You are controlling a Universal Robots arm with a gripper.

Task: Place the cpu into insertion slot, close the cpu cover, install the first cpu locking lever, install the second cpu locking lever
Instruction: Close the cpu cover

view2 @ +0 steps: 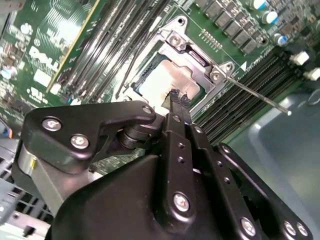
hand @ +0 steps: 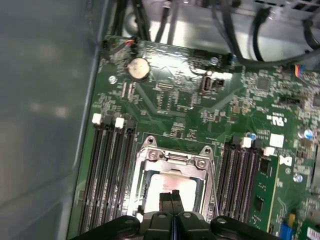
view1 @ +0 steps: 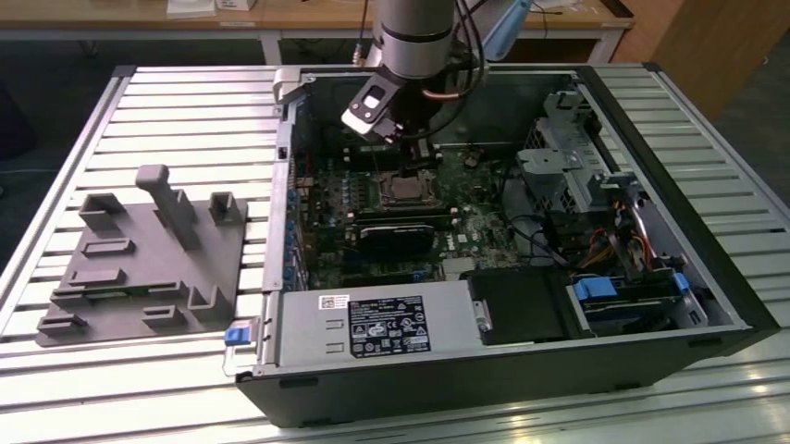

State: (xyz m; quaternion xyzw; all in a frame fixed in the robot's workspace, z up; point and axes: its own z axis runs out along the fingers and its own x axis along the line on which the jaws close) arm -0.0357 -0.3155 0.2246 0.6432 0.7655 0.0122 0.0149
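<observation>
In the exterior view my gripper [view1: 416,155] hangs inside the open computer case, just above the insertion slot [view1: 401,190] on the green board. Both wrist views show the cpu [view2: 167,82] [hand: 170,181] lying in the slot, its dull silver top visible through the window of the cpu cover [view2: 192,55] [hand: 172,161]. The cover lies flat over the chip. A thin wire locking lever [view2: 260,96] sticks out free on one side, and a second one [view2: 129,65] stands off the other side. The black fingertips [view2: 177,98] [hand: 170,196] are shut together over the chip, holding nothing.
Memory slots [hand: 107,165] [hand: 242,170] flank the socket. The case wall [hand: 45,100] is close on one side. A black rectangular block [view1: 398,233], the labelled power supply box [view1: 370,326] and a drive cage [view1: 561,166] share the case. A grey fixture [view1: 148,259] sits at the exterior view's left.
</observation>
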